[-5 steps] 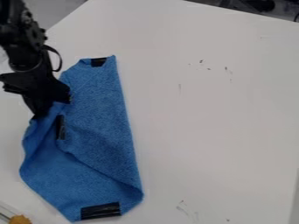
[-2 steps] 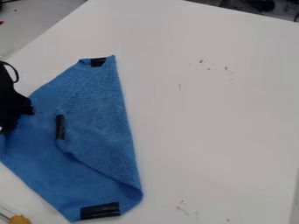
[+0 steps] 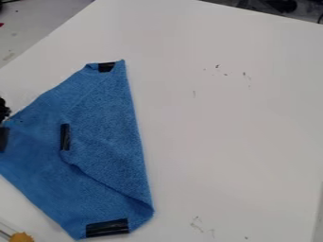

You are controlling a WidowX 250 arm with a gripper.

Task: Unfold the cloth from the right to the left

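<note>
Lying nr pincer, blue cloth

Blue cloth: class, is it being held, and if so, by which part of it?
It cannot be told: the gripper, cut off at the view's left edge, is right by the cloth's left end.

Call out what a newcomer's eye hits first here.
The big blue cloth on the left of the white table, still partly folded over along its right side. Next, the black strips on it, boldest at its bottom corner. Then the small orange-yellow thing at bottom left.
</note>
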